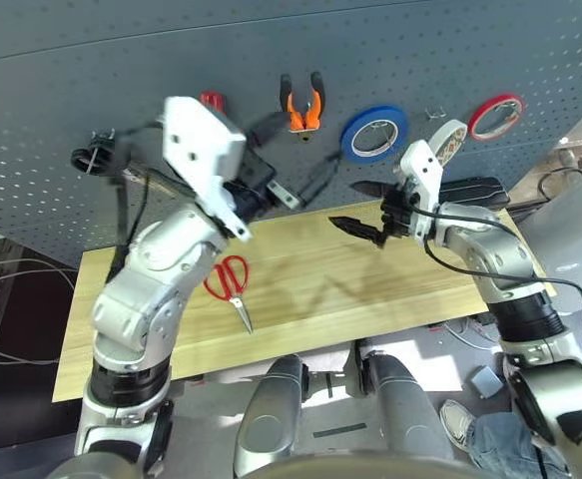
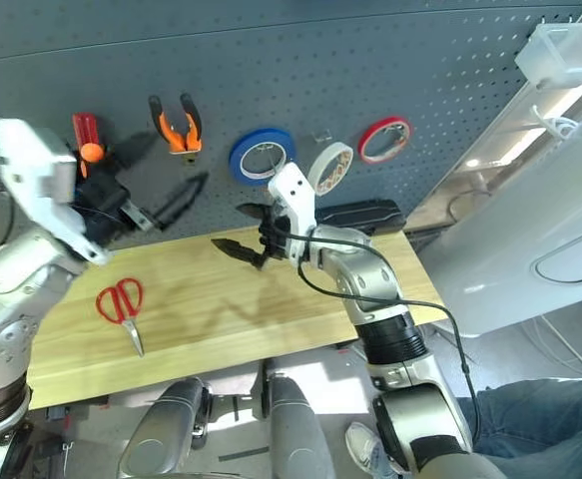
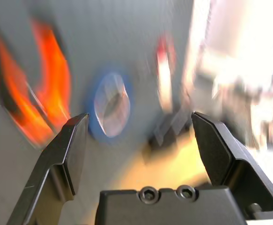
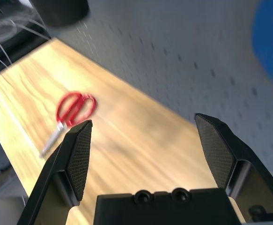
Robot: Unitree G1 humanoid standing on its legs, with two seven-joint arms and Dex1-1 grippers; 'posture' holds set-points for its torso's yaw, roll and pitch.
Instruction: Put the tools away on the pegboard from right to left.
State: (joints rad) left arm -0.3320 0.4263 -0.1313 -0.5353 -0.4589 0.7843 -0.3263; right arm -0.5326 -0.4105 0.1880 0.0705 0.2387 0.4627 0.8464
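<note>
Red-handled scissors (image 4: 73, 112) lie outside the black cup (image 4: 61, 10), left (image 3: 140, 116) and right end effectors (image 4: 143, 118) released.

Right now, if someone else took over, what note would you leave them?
Left gripper: open, empty, near the pegboard.
Right gripper: open, empty, above the table.
Done: whitish tape roll and orange-handled pliers are on the board. Screwdriver seems to be up too, partly hidden behind the left arm.
Left: red-handled scissors lie on the table; hang them, probably leftmost.
</note>
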